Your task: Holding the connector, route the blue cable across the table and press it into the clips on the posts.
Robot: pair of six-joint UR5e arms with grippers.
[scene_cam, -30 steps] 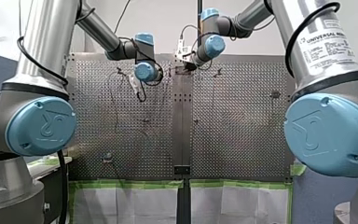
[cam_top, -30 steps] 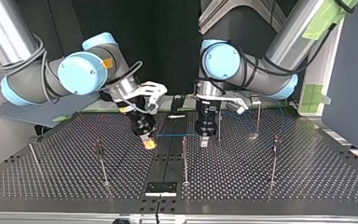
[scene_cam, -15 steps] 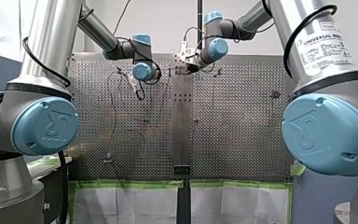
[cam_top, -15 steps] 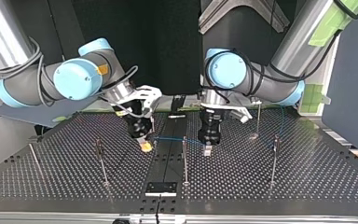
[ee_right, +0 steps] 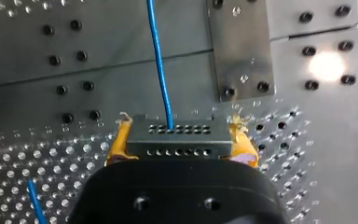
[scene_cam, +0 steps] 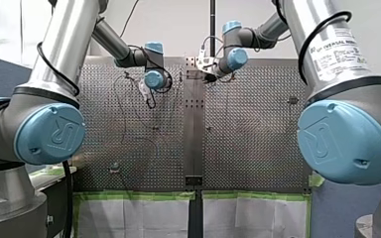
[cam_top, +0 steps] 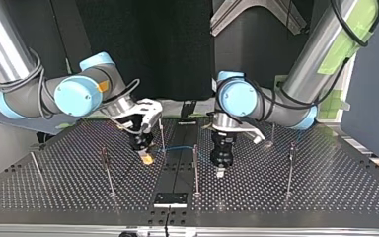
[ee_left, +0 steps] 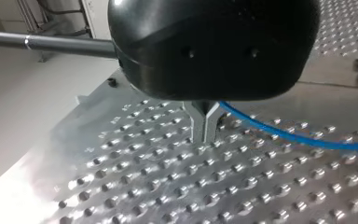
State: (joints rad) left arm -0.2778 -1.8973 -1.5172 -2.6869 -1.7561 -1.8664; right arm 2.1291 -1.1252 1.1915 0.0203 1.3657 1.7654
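from the front, both arms reach to the far end of the counter [scene_cam: 253,129]. seen from across, the blue cable [cam_top: 177,147] runs between my right hand [cam_top: 147,158] and my left hand [cam_top: 220,172], past a post [cam_top: 195,165] standing between them. at the wrists, the left's metal fingers [ee_left: 198,126] pinch shut on the cable, and the right's yellow pads [ee_right: 115,144] clamp the connector [ee_right: 177,137].
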